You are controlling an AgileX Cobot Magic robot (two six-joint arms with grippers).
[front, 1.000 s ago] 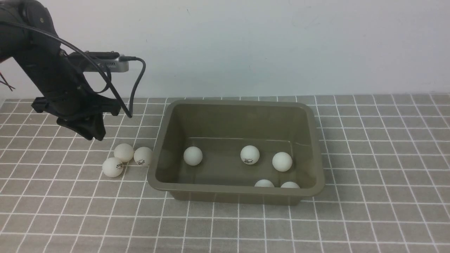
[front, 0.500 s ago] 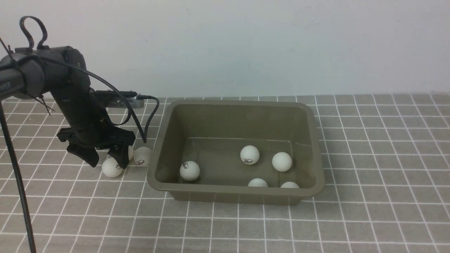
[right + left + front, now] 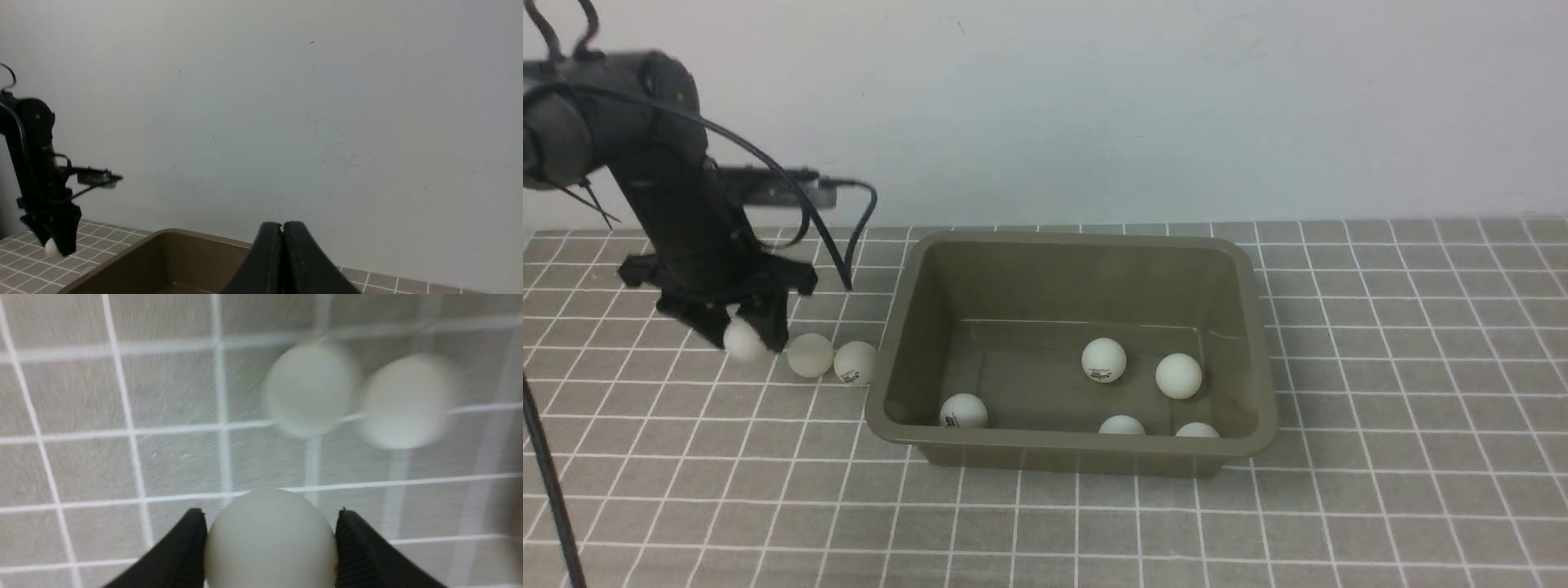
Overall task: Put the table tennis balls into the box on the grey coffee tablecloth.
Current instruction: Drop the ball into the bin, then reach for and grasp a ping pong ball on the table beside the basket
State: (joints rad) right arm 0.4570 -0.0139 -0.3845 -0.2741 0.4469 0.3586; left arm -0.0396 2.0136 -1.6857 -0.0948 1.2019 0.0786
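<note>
Ball (image 3: 742,343) in left claw (image 3: 747,333), outside box rim (image 3: 896,327)

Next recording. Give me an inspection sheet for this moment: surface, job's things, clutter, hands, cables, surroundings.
Surface: grey-brown checked cloth, lying flat.
Job's things: the box holds five balls. Two balls lie on the cloth beside its left wall. One ball is in the left hand.
Clutter: nothing seen.
Hands: left hand shut on one ball, apparently just above the cloth. Right hand shut, empty.
Cables: a black cable loops off the left arm. A thin dark line, likely another cable, crosses the front view's left edge.
Surroundings: plain white wall.
</note>
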